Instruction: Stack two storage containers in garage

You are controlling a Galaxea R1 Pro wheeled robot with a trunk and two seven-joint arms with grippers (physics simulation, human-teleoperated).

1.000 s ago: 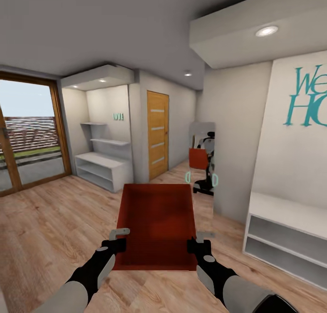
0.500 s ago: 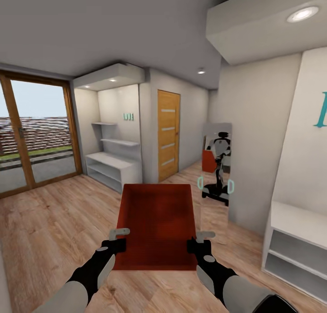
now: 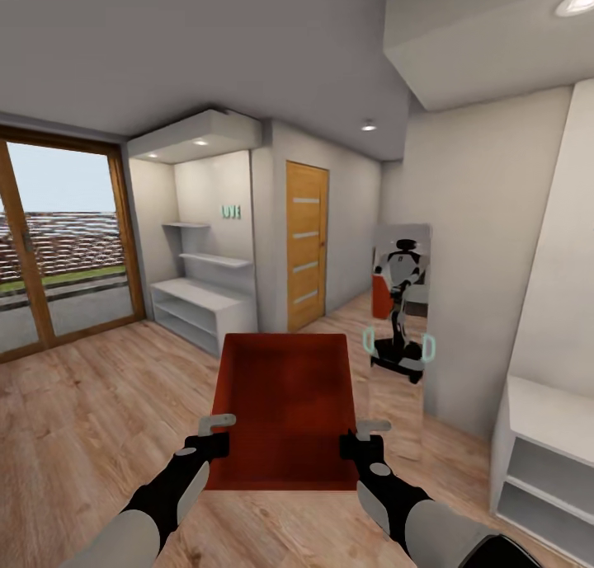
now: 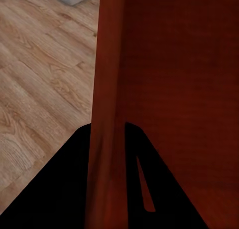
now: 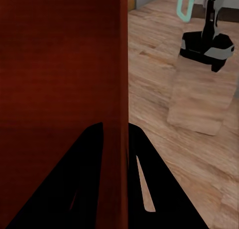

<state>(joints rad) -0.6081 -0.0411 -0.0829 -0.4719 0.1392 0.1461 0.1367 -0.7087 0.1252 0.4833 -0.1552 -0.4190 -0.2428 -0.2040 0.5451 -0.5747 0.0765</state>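
Note:
One orange-red open-top storage container (image 3: 285,407) hangs steeply tilted in front of me above a light wood plank floor. My left gripper (image 3: 216,436) is shut on its left wall near the near corner, and my right gripper (image 3: 359,440) is shut on its right wall. In the left wrist view the thin red wall (image 4: 107,89) runs between the dark fingers of the left gripper (image 4: 107,134). The right wrist view has the other wall (image 5: 117,64) pinched by the right gripper (image 5: 115,131). The bin is empty. The garage is out of view.
A tall mirror (image 3: 400,321) leans on the wall ahead right and reflects me. A wooden door (image 3: 306,242) stands shut straight ahead. White shelves (image 3: 202,308) fill the alcove left of it. Glass doors (image 3: 58,246) are at far left, a low white shelf unit (image 3: 549,444) at right.
The whole view has shifted: door, mirror and right shelf unit have slid rightward and the mirror looks nearer, so the camera moved. The container stays held the same way by both grippers.

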